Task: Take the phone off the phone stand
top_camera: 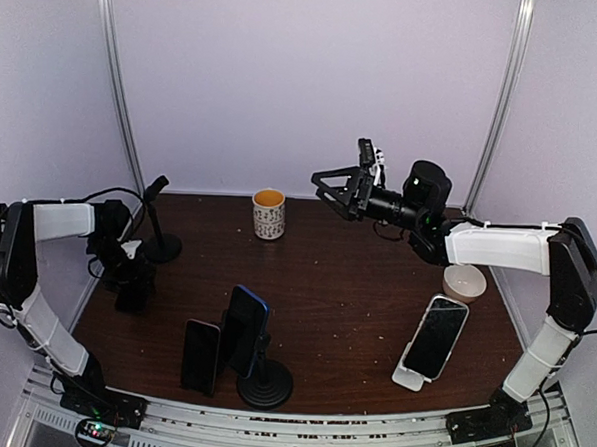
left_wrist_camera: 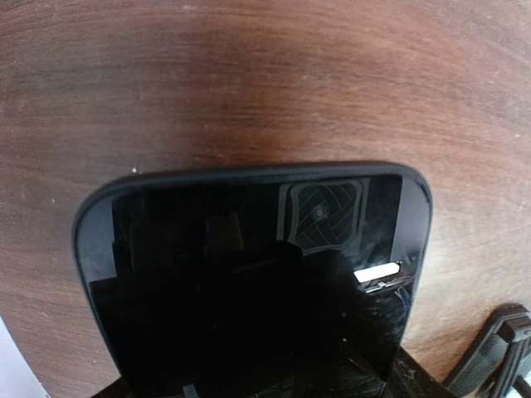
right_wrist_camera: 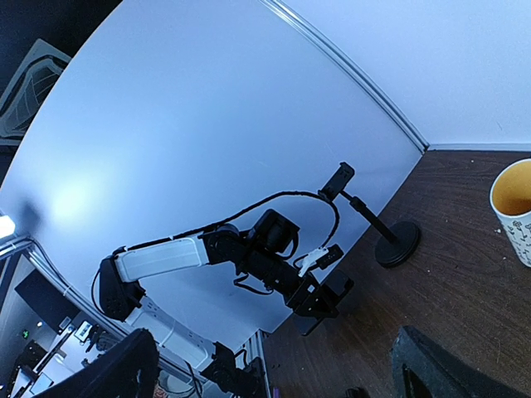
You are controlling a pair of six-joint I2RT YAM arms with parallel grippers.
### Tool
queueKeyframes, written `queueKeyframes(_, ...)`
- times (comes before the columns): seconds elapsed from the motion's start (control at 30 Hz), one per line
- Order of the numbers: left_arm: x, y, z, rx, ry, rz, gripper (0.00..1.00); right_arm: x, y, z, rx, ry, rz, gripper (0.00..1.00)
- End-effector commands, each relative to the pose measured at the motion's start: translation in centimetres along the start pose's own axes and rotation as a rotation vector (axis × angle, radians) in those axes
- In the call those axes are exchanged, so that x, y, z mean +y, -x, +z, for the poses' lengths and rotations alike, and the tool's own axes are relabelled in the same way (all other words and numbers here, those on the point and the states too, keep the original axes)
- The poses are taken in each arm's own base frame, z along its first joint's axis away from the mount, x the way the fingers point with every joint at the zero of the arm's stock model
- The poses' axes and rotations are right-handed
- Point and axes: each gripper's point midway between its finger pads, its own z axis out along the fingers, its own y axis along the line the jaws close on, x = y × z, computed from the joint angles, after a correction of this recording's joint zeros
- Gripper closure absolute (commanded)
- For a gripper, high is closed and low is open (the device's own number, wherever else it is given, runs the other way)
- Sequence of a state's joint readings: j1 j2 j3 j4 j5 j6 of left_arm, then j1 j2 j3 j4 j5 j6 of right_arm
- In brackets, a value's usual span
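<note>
Nearest me on the counter (top_camera: 355,287) stands a black round-based stand (top_camera: 266,384) carrying a blue-edged phone (top_camera: 245,326), tilted upright. A second dark phone (top_camera: 200,356) sits just beside it on its left. Off to the right a white stand (top_camera: 408,377) props up a white-edged phone (top_camera: 436,336), its screen dark.

Further in on my left side, the left gripper (top_camera: 130,285) is down low over the counter with the black phone (left_wrist_camera: 257,274) in its grasp. In the left wrist view the dark screen fills most of the frame and hides the fingers, with bare wood beyond its rounded far edge. From what I can see the jaws are closed on it. The phone is off the slim phone stand (top_camera: 161,246) — that stand is near it, a little further back, with its clamp at the top bare.

On the right, past the white stand, lies a small white round object (top_camera: 465,282). I can't tell what it is.

At the back, a patterned mug (top_camera: 268,213) with a yellow inside stands near the wall. Beside it on the right, the right gripper (top_camera: 322,188) hangs raised in the air, pointing left — jaws spread wide and gripping nothing, its fingers (right_wrist_camera: 108,373) well apart at the wrist view's lower edge.
</note>
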State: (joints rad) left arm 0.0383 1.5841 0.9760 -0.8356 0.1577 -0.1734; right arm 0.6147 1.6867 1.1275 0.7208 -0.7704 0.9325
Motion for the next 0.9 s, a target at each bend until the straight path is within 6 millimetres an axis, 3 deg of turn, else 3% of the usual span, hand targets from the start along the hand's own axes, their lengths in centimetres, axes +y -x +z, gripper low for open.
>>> queueKeyframes(0.0,1.1,0.3,0.5,0.014,0.05,0.027,0.45,0.8,0.2,-0.4,-0.016,0.051,-0.006,0.0)
queueKeyframes(0.23,1.4,0.5,0.8,0.028,0.064,0.042,0.41,0.9,0.2,-0.5,-0.015,0.063,-0.003,0.0)
queueKeyframes(0.6,1.3,0.5,3.0,0.096,0.038,0.03,0.37,0.7,0.3,-0.7,-0.017,0.06,-0.001,0.0)
queueKeyframes(0.87,2.0,0.2,2.9,0.097,0.079,0.019,0.21,0.6,0.2,-0.9,-0.018,0.056,-0.003,0.0)
